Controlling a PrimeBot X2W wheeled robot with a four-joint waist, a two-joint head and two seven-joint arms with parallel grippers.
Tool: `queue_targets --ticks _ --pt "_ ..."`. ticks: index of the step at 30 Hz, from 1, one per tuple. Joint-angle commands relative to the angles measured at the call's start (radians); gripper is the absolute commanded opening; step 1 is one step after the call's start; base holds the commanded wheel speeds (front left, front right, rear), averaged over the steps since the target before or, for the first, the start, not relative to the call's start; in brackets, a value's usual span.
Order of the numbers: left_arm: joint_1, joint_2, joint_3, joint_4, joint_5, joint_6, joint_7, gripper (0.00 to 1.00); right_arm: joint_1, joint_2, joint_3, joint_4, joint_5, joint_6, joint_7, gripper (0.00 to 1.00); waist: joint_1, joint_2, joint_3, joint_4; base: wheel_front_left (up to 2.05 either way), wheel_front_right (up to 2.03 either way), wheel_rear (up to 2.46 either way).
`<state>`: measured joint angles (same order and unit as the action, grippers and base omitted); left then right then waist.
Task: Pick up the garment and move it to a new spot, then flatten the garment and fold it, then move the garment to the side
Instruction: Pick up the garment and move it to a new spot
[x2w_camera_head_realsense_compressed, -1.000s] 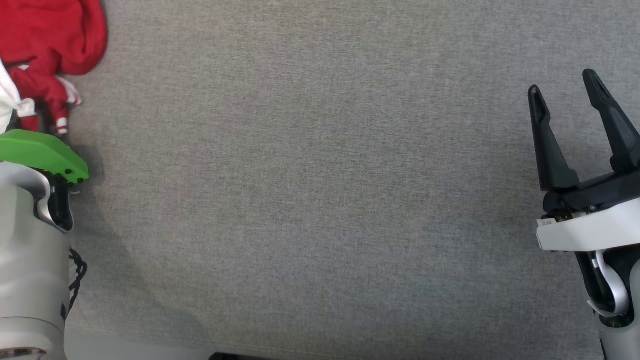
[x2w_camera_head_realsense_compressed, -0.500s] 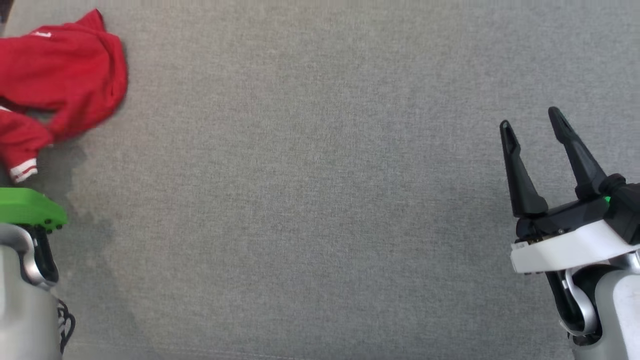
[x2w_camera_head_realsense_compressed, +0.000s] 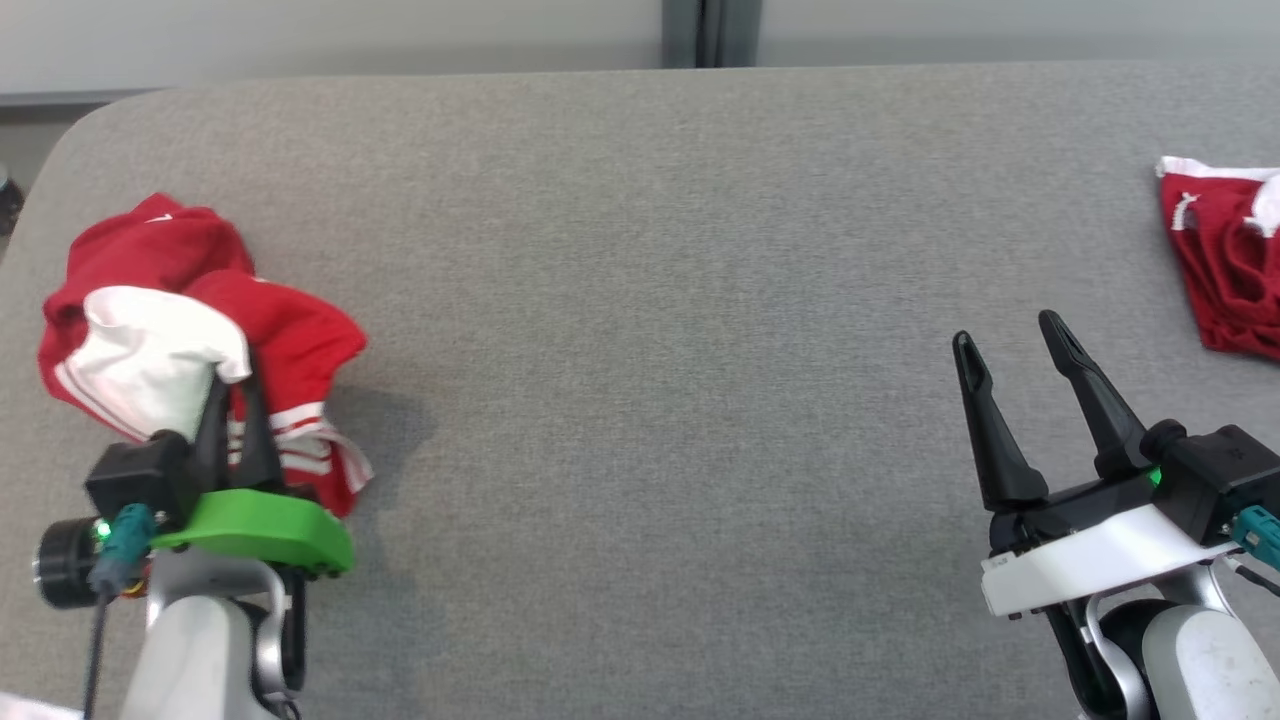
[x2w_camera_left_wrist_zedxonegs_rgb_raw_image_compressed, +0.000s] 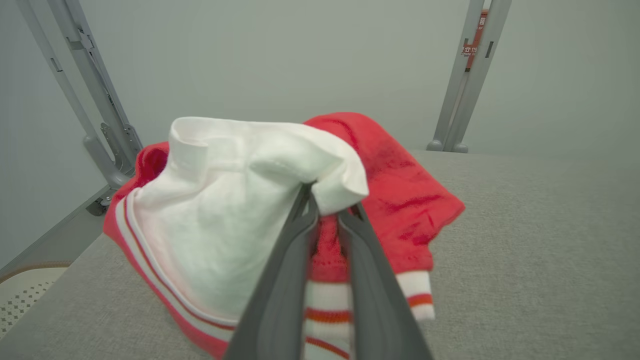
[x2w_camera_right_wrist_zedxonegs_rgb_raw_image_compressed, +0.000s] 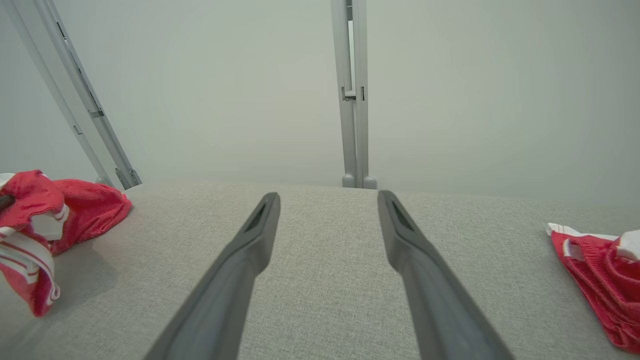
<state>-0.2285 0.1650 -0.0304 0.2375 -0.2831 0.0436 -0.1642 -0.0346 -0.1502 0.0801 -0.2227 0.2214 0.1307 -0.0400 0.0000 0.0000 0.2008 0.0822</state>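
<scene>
A red garment (x2w_camera_head_realsense_compressed: 290, 340) with a white lining and striped cuffs is bunched at the left of the grey table (x2w_camera_head_realsense_compressed: 640, 300). My left gripper (x2w_camera_head_realsense_compressed: 230, 385) is shut on a fold of it. In the left wrist view the fingertips (x2w_camera_left_wrist_zedxonegs_rgb_raw_image_compressed: 327, 200) pinch white and red cloth (x2w_camera_left_wrist_zedxonegs_rgb_raw_image_compressed: 210, 210), and a striped cuff hangs below them. The near part of the garment (x2w_camera_right_wrist_zedxonegs_rgb_raw_image_compressed: 75, 210) is raised off the table and casts a shadow. My right gripper (x2w_camera_head_realsense_compressed: 1005, 330) stands open over bare table at the lower right, and its fingers (x2w_camera_right_wrist_zedxonegs_rgb_raw_image_compressed: 327, 196) hold nothing.
A second red and white garment (x2w_camera_head_realsense_compressed: 1225, 270) lies crumpled at the table's right edge, also in the right wrist view (x2w_camera_right_wrist_zedxonegs_rgb_raw_image_compressed: 600, 270). The table's rounded far-left corner (x2w_camera_head_realsense_compressed: 90, 110) and far edge border a pale wall with grey metal posts (x2w_camera_right_wrist_zedxonegs_rgb_raw_image_compressed: 352, 100).
The head camera has tilted up, so the whole picture shifted. My left gripper has shut on the garment, which is now bunched with its white lining showing. The right gripper stays open.
</scene>
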Motion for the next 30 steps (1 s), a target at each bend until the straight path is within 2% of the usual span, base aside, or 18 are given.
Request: queue_targets --ticks 1,9,15,18,20,26,30 --pt "0.002 -0.011 -0.035 -0.022 0.021 -0.021 0.016 0.00 0.005 0.006 0.008 -0.007 0.006 0.000 -0.005 1.00 0.0000 0.0000 -0.024 -0.097 0.00 0.00 0.00" --pt "-0.123 -0.086 -0.335 -0.017 0.081 -0.141 0.097 0.00 -0.024 0.033 0.003 0.007 0.018 0.000 -0.036 1.00 0.0000 0.0000 0.068 -0.252 0.00 0.00 0.00" --pt "-0.201 -0.109 -0.543 0.012 0.053 -0.166 0.107 0.00 -0.039 0.058 0.000 0.033 0.031 0.000 -0.075 1.00 0.0000 0.0000 0.143 -0.346 0.00 0.00 0.00" --pt "-0.230 -0.109 -0.605 0.038 0.038 -0.167 0.104 0.00 -0.044 0.066 0.001 0.049 0.035 0.000 -0.094 1.00 0.0000 0.0000 0.167 -0.367 0.00 0.00 0.00" --pt "-0.247 -0.110 -0.624 0.057 0.029 -0.155 0.088 1.00 -0.050 0.070 0.001 0.059 0.036 0.000 -0.106 1.00 0.0000 0.0000 0.177 -0.371 0.00 0.00 0.00" --pt "-0.278 -0.111 -0.643 0.065 0.038 -0.120 -0.005 1.00 -0.056 0.072 -0.001 0.083 0.025 0.000 -0.121 1.00 0.0000 0.0000 0.158 -0.333 0.00 0.00 0.00" --pt "-0.254 -0.100 -0.599 0.024 0.025 -0.079 -0.058 1.00 -0.053 0.059 0.000 0.088 0.021 0.000 -0.111 1.00 0.0000 0.0000 0.116 -0.284 0.00 0.00 0.00"
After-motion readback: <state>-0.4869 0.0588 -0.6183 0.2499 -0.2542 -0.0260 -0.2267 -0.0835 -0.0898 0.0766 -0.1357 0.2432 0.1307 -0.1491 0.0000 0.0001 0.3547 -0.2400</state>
